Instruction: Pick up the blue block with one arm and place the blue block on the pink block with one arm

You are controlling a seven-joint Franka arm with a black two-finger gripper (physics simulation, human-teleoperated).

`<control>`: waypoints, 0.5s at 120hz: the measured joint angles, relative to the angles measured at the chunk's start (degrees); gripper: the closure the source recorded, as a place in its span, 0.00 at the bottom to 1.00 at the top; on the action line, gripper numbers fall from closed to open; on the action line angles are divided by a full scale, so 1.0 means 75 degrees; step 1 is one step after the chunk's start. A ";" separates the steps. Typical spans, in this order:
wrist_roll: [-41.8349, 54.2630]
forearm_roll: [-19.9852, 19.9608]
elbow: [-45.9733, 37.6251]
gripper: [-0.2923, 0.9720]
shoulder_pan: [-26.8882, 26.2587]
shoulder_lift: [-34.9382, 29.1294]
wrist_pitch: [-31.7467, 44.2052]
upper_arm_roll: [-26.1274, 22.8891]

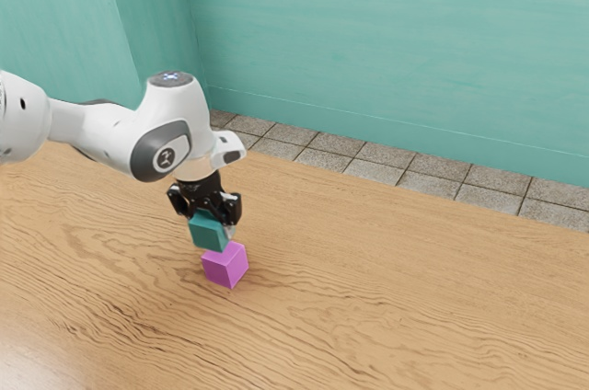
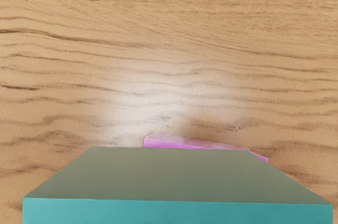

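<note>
**Above the pink block: blue block in the claw, release not yet made**

On the wooden tabletop, well in from its far edge and toward the exterior view's left, the exterior view shows the gripper pointing straight down. Its black fingers are clamped on two opposite sides of the blue block, which renders teal. The pink block sits directly beneath it. The two are either touching or a sliver apart, and I cannot tell which. The blue block looks set slightly toward the exterior view's left of the pink one.

From the wrist view, the blue block sits close under the hand. A thin strip of the pink block shows just past its far edge, with bare tabletop beyond.

As I judge it, the pickup and the carry are done. What is left is to seat the blue block squarely, let go and pull the hand clear
</note>
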 joint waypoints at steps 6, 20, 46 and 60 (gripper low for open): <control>0.0111 -0.0003 0.0018 0.47 -0.0004 0.0029 0.0008 -0.0002; 0.0334 -0.0011 0.0015 0.47 -0.0008 0.0102 0.0126 -0.0002; 0.0619 -0.0070 -0.0160 0.48 -0.0097 0.0094 0.0427 -0.0005; 0.0722 -0.0080 -0.0236 0.48 -0.0068 0.0063 0.0518 -0.0005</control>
